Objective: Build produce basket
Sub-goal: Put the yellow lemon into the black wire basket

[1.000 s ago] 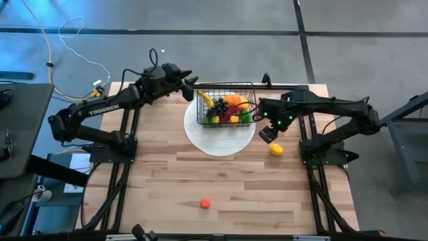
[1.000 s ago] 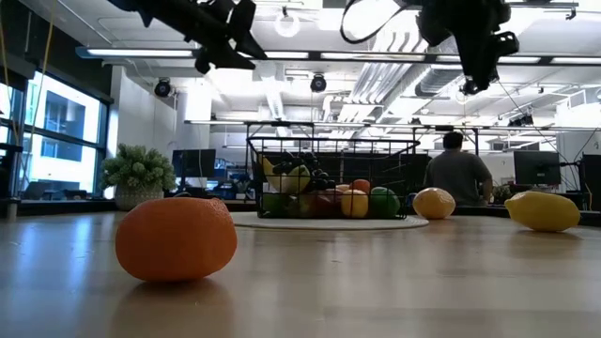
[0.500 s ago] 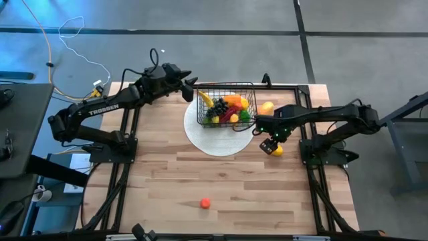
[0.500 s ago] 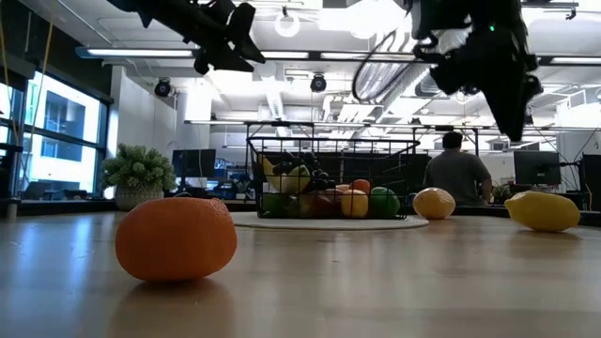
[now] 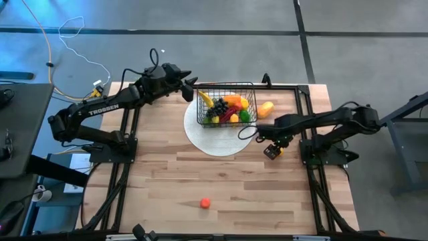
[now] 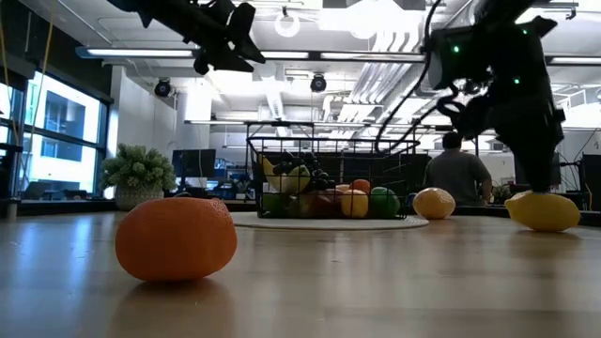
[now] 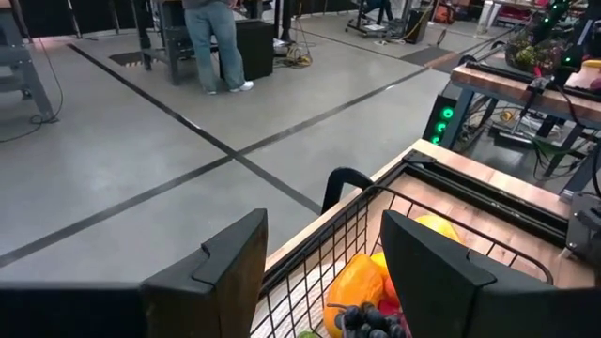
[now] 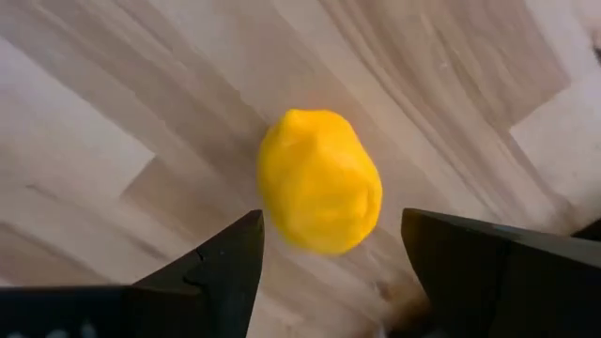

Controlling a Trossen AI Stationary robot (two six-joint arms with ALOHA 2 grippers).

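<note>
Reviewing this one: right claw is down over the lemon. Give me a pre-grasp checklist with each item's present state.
1. Right claw open: ok.
2. Lemon between its fingers: ok, centred in the wrist view.
3. Fingers low enough to grip: cannot tell; the low view shows the claw just above the lemon.
4. Basket has room: cannot tell; it already holds produce.
5. Left claw out of the way: ok, at the basket's far left corner.

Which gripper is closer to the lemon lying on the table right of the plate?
Right. The right gripper hangs open directly over the lemon, fingers either side of it. The left gripper is open above the basket's far-left corner, well away.
</note>
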